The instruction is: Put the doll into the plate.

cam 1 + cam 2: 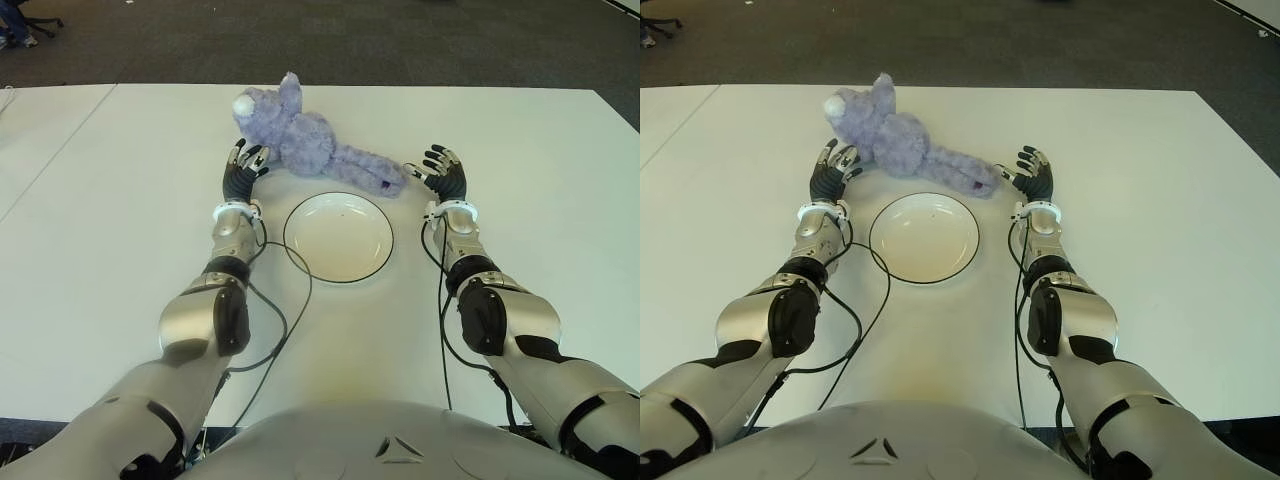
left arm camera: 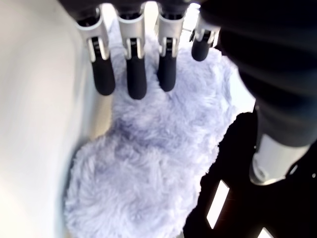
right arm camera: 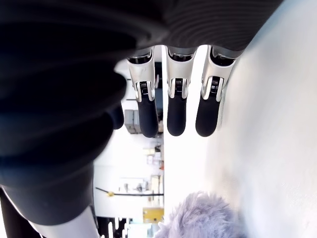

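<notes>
A fluffy purple doll (image 1: 303,140) lies on the white table just beyond the white plate (image 1: 338,236), its head at the far left and its legs stretching right. My left hand (image 1: 243,170) stands open at the doll's left side, fingers (image 2: 134,79) extended close to the fur and holding nothing. To the right of the doll's leg end (image 3: 200,218) my right hand (image 1: 441,172) is open too, its fingers (image 3: 177,116) straight and apart from the fur. The plate has a dark rim and nothing in it.
The white table (image 1: 120,200) spreads wide on both sides, with a seam at the far left. Dark carpet floor (image 1: 330,40) lies beyond the far edge. Black cables (image 1: 290,310) trail from both wrists across the table near the plate.
</notes>
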`<action>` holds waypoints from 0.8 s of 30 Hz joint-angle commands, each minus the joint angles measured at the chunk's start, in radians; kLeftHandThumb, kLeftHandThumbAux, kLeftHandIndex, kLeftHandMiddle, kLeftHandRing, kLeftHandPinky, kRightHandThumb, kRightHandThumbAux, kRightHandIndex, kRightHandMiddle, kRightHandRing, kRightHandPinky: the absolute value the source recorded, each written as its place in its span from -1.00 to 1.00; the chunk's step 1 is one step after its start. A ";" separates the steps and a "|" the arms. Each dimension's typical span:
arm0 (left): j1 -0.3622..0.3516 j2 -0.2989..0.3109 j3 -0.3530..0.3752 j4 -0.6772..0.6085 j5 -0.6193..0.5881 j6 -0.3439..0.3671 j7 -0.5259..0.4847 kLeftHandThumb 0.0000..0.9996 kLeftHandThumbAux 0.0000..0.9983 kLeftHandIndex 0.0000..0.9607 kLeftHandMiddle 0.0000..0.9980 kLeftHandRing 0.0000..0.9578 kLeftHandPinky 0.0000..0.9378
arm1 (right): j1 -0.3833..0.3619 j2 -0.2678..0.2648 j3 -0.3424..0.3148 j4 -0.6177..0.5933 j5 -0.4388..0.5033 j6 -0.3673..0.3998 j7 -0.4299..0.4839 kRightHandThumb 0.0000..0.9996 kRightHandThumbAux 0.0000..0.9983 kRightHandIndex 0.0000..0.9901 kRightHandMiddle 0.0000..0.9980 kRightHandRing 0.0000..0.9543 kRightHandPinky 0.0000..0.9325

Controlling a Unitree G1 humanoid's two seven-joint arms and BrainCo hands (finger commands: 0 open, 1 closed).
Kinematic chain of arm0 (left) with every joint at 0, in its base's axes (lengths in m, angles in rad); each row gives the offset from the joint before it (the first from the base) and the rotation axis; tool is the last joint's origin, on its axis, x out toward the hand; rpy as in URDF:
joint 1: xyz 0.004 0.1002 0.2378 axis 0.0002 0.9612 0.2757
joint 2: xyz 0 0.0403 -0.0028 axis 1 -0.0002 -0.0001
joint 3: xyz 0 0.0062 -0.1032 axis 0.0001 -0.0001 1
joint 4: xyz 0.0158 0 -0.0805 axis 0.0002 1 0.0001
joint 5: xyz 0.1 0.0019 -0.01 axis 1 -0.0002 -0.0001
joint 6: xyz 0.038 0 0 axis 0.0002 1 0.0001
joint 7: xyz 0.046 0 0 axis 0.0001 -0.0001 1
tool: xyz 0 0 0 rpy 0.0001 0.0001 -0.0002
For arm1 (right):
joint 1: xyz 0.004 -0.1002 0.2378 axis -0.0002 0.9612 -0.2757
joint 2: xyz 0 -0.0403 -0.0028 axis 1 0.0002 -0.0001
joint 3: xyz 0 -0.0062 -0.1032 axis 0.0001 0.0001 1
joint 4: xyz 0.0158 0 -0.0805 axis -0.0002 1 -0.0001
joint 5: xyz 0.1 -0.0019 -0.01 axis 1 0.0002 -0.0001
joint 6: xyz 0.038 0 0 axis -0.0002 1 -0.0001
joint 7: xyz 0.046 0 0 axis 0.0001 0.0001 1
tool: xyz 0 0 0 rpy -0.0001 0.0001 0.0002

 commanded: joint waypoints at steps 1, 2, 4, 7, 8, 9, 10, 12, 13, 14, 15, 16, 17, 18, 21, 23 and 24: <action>0.134 -0.047 0.003 0.091 0.002 0.088 0.008 -0.88 0.27 -1.00 -0.62 -0.53 -0.45 | 0.135 0.047 0.005 0.091 0.000 0.106 0.012 -0.88 0.80 -0.65 -0.58 -0.60 -0.64; 0.135 -0.046 -0.003 0.091 0.009 0.083 0.010 -0.88 0.27 -1.00 -0.62 -0.53 -0.45 | 0.136 0.047 0.008 0.091 -0.002 0.106 0.011 -0.88 0.80 -0.65 -0.59 -0.61 -0.64; 0.135 -0.046 -0.013 0.091 0.019 0.074 0.014 -0.88 0.28 -1.00 -0.64 -0.54 -0.46 | 0.136 0.047 0.011 0.091 -0.004 0.106 0.010 -0.88 0.81 -0.66 -0.59 -0.61 -0.63; 0.134 -0.046 -0.024 0.090 0.028 0.064 0.019 -0.88 0.29 -1.00 -0.66 -0.54 -0.45 | 0.137 0.048 0.011 0.092 -0.004 0.106 0.012 -0.89 0.81 -0.66 -0.59 -0.61 -0.62; 0.135 -0.045 -0.027 0.090 0.031 0.063 0.020 -0.89 0.29 -1.00 -0.66 -0.54 -0.45 | 0.137 0.048 0.011 0.092 -0.003 0.107 0.012 -0.89 0.81 -0.66 -0.59 -0.61 -0.62; 0.135 -0.044 -0.029 0.090 0.033 0.062 0.021 -0.89 0.28 -1.00 -0.66 -0.54 -0.45 | 0.137 0.047 0.011 0.092 -0.003 0.107 0.013 -0.89 0.81 -0.67 -0.60 -0.61 -0.62; 0.135 -0.044 -0.031 0.090 0.037 0.062 0.024 -0.89 0.28 -1.00 -0.66 -0.54 -0.45 | 0.137 0.047 0.011 0.092 -0.002 0.108 0.012 -0.89 0.81 -0.67 -0.60 -0.61 -0.62; 0.134 -0.043 -0.035 0.090 0.042 0.061 0.028 -0.91 0.26 -1.00 -0.65 -0.54 -0.45 | 0.137 0.047 0.011 0.092 -0.002 0.109 0.011 -0.88 0.81 -0.66 -0.59 -0.59 -0.59; 0.133 -0.040 -0.037 0.091 0.045 0.062 0.031 -0.91 0.26 -1.00 -0.65 -0.53 -0.45 | 0.137 0.047 0.010 0.092 -0.001 0.109 0.010 -0.87 0.81 -0.66 -0.58 -0.59 -0.58; 0.133 -0.038 -0.038 0.091 0.047 0.062 0.032 -0.91 0.25 -1.00 -0.65 -0.52 -0.44 | 0.137 0.047 0.010 0.092 -0.001 0.109 0.009 -0.84 0.81 -0.65 -0.57 -0.58 -0.57; 0.130 -0.035 -0.035 0.090 0.044 0.059 0.036 -0.91 0.24 -1.00 -0.65 -0.52 -0.44 | 0.137 0.048 0.010 0.092 -0.001 0.107 0.008 -0.83 0.81 -0.65 -0.57 -0.58 -0.57; 0.128 -0.032 -0.033 0.090 0.042 0.057 0.038 -0.86 0.19 -1.00 -0.68 -0.54 -0.43 | 0.138 0.048 0.010 0.092 -0.001 0.106 0.008 -0.80 0.82 -0.64 -0.56 -0.57 -0.59; 0.124 -0.027 -0.029 0.088 0.037 0.053 0.042 -0.85 0.18 -1.00 -0.69 -0.55 -0.43 | 0.138 0.049 0.010 0.092 -0.001 0.105 0.008 -0.79 0.82 -0.64 -0.55 -0.57 -0.59; 0.121 -0.023 -0.026 0.087 0.034 0.050 0.045 -0.82 0.16 -1.00 -0.70 -0.56 -0.43 | 0.138 0.049 0.009 0.092 -0.001 0.104 0.008 -0.79 0.82 -0.64 -0.55 -0.57 -0.60; 0.112 -0.011 -0.015 0.084 0.023 0.038 0.057 -0.75 0.14 -1.00 -0.73 -0.58 -0.45 | 0.138 0.049 0.008 0.092 0.001 0.103 0.009 -0.78 0.82 -0.63 -0.55 -0.57 -0.62; 0.103 0.004 -0.001 0.081 0.011 0.018 0.081 -0.72 0.15 -1.00 -0.74 -0.59 -0.45 | 0.138 0.049 0.009 0.092 0.000 0.103 0.011 -0.78 0.82 -0.63 -0.56 -0.57 -0.63; 0.097 0.015 0.007 0.079 0.005 0.009 0.093 -0.67 0.13 -1.00 -0.77 -0.63 -0.53 | 0.138 0.049 0.009 0.092 0.000 0.103 0.011 -0.78 0.81 -0.63 -0.57 -0.59 -0.64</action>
